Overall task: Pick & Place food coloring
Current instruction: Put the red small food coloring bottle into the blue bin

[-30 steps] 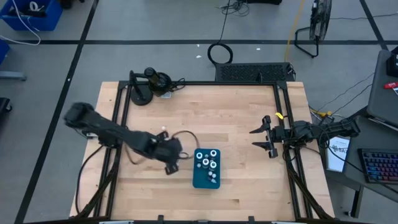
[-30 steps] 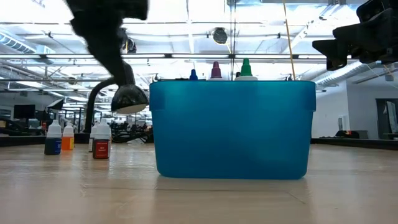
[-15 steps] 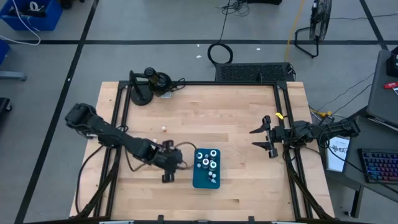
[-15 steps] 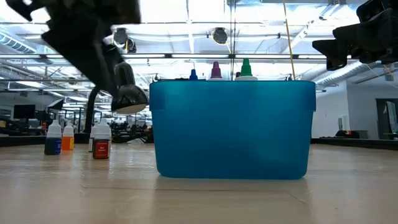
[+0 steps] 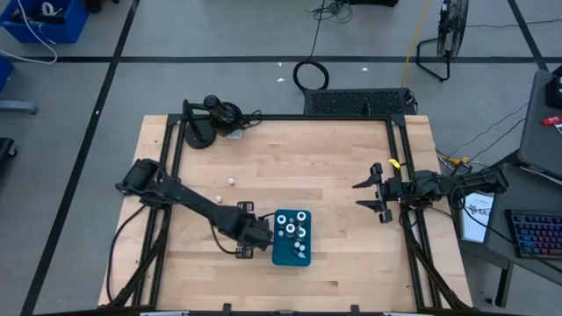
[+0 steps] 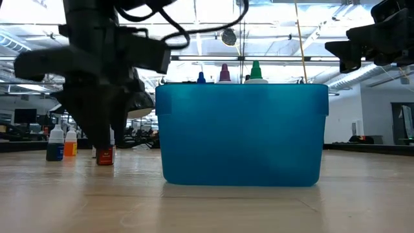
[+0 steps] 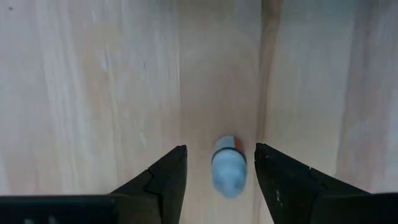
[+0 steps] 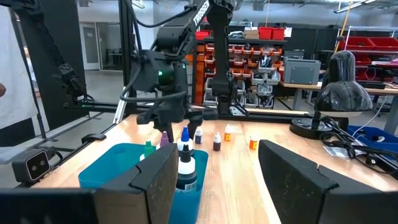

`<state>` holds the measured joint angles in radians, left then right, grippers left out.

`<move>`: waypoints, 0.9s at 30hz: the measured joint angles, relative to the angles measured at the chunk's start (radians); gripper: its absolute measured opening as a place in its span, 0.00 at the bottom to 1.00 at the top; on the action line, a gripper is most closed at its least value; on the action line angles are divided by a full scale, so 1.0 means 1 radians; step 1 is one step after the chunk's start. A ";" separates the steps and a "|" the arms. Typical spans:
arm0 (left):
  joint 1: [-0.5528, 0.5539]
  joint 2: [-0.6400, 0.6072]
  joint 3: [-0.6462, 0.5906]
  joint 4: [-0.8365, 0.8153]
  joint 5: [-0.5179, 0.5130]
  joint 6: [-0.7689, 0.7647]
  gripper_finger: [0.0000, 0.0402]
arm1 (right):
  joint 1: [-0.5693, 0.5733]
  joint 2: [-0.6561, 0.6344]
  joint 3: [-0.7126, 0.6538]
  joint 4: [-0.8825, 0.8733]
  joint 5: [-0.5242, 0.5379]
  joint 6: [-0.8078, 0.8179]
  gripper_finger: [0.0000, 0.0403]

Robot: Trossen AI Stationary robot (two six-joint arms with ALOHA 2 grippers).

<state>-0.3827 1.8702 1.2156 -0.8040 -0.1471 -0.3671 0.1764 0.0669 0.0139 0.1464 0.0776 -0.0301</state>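
The food coloring is a set of tiny white-capped bottles. Several stand in the teal bin, their tips showing over its rim. One reddish bottle stands on the table beside the bin's left wall. My left gripper points down over it, open, with one finger on each side and a gap to each. In the low view this bottle shows below the left gripper. My right gripper waits open by the table's right edge.
More loose bottles stand on the table left of the bin, a blue one and an orange one. Others show in the right wrist view. A black desk lamp sits at the far left corner. Bare wood lies between bin and right arm.
My left gripper has moved toward the table's near edge and toward the bin, and it has come down over the reddish bottle. In the low view it has dropped from near the top of the picture to the bottle's level. The bottles and the bin have stayed put.
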 joint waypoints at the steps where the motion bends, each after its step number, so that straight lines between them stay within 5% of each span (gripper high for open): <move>1: 0.004 0.006 0.000 0.001 0.001 -0.001 0.48 | 0.000 0.000 0.000 0.000 0.000 0.000 0.53; 18: 0.010 0.010 0.000 0.003 0.012 -0.019 0.47 | 0.000 0.000 0.001 -0.001 0.000 0.000 0.53; 27: 0.010 0.010 0.000 0.003 0.017 -0.013 0.27 | 0.000 0.000 0.001 -0.001 0.000 0.000 0.53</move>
<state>-0.3729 1.8801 1.2152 -0.8013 -0.1303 -0.3801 0.1764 0.0669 0.0151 0.1459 0.0776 -0.0303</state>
